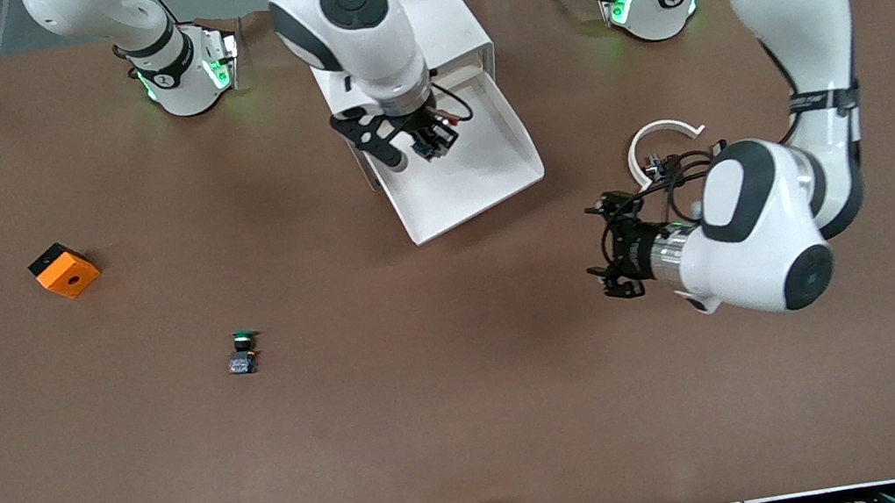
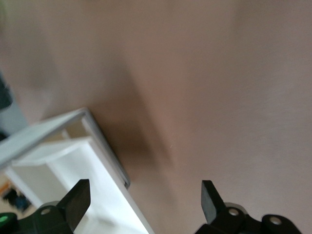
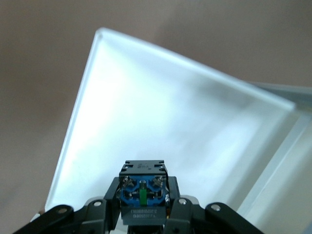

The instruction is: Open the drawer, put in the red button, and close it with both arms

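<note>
Lying nearest the camera among the table items: green-capped button (image 1: 242, 351), resting alone toward the right arm's end, untouched and not wanted for this task. Sitting farther back toward the same end: orange block (image 1: 64, 270), also idle. Standing open: drawer (image 1: 475, 198), pulled well out of the white cabinet (image 1: 458, 28), tray bare inside as far as the right wrist view is showing, so counting the opening step as done. Hanging over the open tray: right gripper (image 1: 425, 146), pointing down, fingers pinching a small switch by its blue-grey block base (image 3: 144, 192). Cap facing away from the wrist camera, so colour not directly confirmable there; judging it to be the red button (image 1: 437, 131), since the green one is lying out on the table. Placing step therefore looking under way but not finished: button not yet released and not yet resting in the tray. Remaining, by this reading: lowering, letting go, clearing the right arm, then pushing the drawer shut with both arms. Waiting off the drawer toward the left arm's end: left gripper (image 1: 612, 249), over bare table, held well above it and tilted steeply down, wrist turned toward the drawer. Fingers (image 2: 78, 199) spread wide with nothing between them. Lying just beside the left wrist: white curved ring piece (image 1: 660, 133), taking no part.
</note>
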